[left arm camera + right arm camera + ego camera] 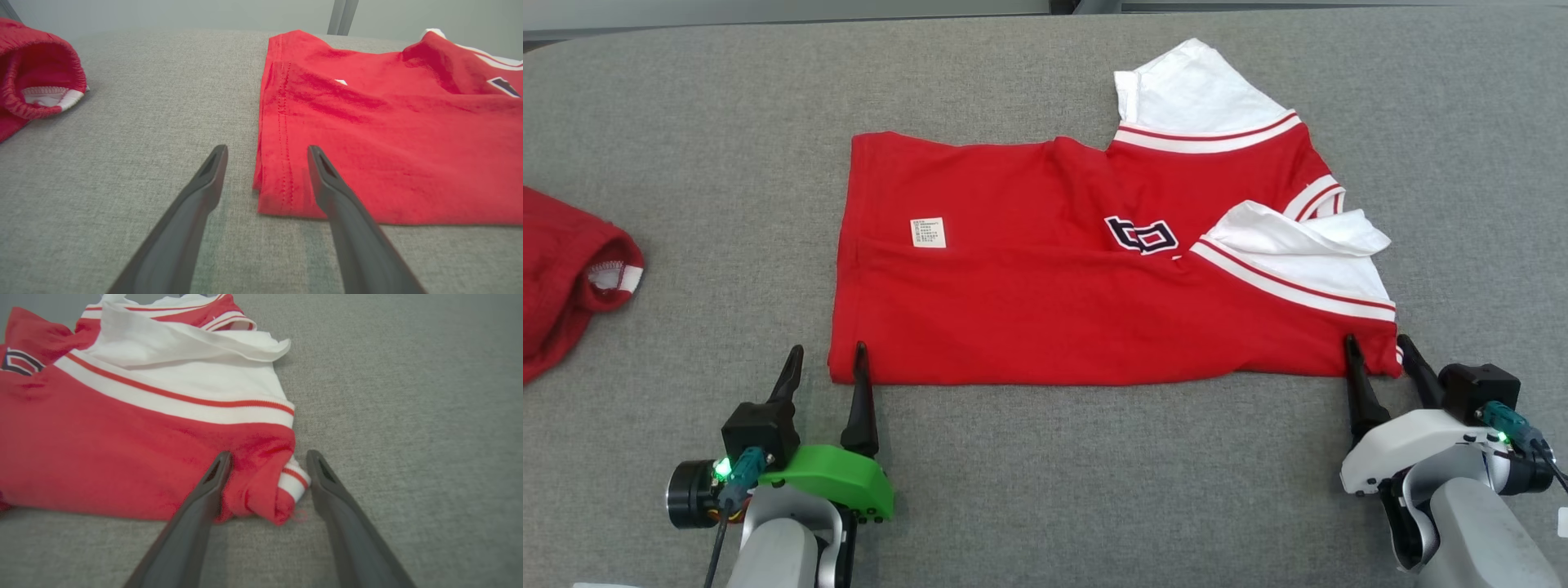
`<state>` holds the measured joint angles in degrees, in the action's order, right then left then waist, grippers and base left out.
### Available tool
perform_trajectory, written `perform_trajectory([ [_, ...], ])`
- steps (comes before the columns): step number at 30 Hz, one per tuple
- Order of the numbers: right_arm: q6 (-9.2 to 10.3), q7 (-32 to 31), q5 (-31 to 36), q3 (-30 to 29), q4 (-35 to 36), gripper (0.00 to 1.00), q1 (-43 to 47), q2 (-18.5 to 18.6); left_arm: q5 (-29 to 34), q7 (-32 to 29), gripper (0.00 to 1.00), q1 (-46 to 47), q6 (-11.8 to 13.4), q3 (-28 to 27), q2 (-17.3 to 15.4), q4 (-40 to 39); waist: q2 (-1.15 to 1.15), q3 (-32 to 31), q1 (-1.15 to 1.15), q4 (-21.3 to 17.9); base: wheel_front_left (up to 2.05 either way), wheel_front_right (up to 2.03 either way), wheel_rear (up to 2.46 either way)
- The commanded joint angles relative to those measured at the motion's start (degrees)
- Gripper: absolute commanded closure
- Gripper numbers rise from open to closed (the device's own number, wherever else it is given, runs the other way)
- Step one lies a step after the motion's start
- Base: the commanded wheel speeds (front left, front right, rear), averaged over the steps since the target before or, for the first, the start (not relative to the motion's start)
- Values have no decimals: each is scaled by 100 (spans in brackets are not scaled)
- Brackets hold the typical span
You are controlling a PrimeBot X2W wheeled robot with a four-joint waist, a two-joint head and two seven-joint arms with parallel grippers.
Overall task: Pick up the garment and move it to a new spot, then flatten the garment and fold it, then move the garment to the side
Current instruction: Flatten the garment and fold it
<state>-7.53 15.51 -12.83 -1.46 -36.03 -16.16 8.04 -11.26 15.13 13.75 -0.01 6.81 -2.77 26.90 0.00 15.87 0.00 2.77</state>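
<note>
Left tool (827, 349), right tool (1377, 338) astride garment (1045, 318)

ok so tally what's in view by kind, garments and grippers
Garments: 2 (red and white shirt, red garment at the left edge)
Grippers: 2 (left gripper, right gripper, both open)
Total: 4

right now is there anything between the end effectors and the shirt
Nothing visible. The left end effector and right end effector are open at the near corners of the shirt, each with one finger on either side of a corner. Another red cloth lies apart, far left.
</note>
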Motion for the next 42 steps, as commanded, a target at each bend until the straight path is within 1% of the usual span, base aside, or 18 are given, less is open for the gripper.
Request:
perform_trajectory([
  [1, 8, -67, 4, 72, -142, 100, 51, -22, -37, -1, 0, 52, -2, -9, -24, 35, 0, 2, 0, -2, 0, 0, 0],
  [5, 14, -61, -46, 103, 32, 100, 24, 68, -111, -1, 0, 74, -62, -4, -24, 130, 0, 17, 0, -9, 0, 0, 0],
  [10, 9, -41, -90, 179, 410, 100, -6, 87, -222, -1, 0, 144, -178, -25, -24, 296, 0, 40, 0, -32, 0, 0, 0],
  [13, 8, -36, -116, 257, 537, 100, -19, 96, -280, 0, 0, 207, -206, -41, -25, 430, 0, 58, 0, -54, 0, 0, 0],
  [15, 8, -36, -130, 292, 586, 100, -30, 94, -331, 0, 0, 255, -210, -36, -24, 586, 0, 69, 0, -70, 0, 0, 0],
  [19, 8, -36, -180, 334, 624, 100, -31, 110, -450, -9, 0, 322, -319, 49, -24, 957, 0, 73, 0, -97, 0, 0, 0],
  [20, 8, -36, -189, 336, 629, 100, -25, 112, -472, -12, 28, 346, -362, 95, -20, 1024, 0, 72, 0, -99, 0, 0, 0],
  [21, 8, -36, -188, 339, 629, 100, -17, 115, -503, -13, 69, 367, -407, 147, -17, 1087, 0, 69, 0, -99, 0, 0, 0],
  [22, 8, -36, -194, 337, 629, 100, -8, 118, -535, -13, 100, 385, -445, 181, -16, 1156, 0, 65, 0, -98, 0, 0, 0],
  [28, 8, -36, -193, 319, 629, 100, 3, 105, -693, -27, 100, 464, -559, 309, -12, 1480, 0, 63, 0, -89, 0, 0, 0],
  [30, 8, -36, -198, 304, 620, 100, -6, 88, -737, -27, 100, 498, -597, 341, -13, 1442, 0, 57, 0, -80, 0, 0, 0],
  [35, 8, -36, -249, 257, 560, 100, -29, 70, -791, -2, 100, 461, -662, 151, -27, 832, 0, -53, 0, -36, 0, 0, 0],
  [39, 9, -36, -333, 288, 433, 100, -198, 123, -608, -1, 100, 332, -704, -27, -27, 284, 0, -275, 0, -21, 0, 0, 0],
  [42, 8, -36, -468, 365, 196, 100, -389, 170, -454, -1, 100, 263, -719, -164, -27, 103, 0, -561, 0, -36, 0, 0, 0],
])
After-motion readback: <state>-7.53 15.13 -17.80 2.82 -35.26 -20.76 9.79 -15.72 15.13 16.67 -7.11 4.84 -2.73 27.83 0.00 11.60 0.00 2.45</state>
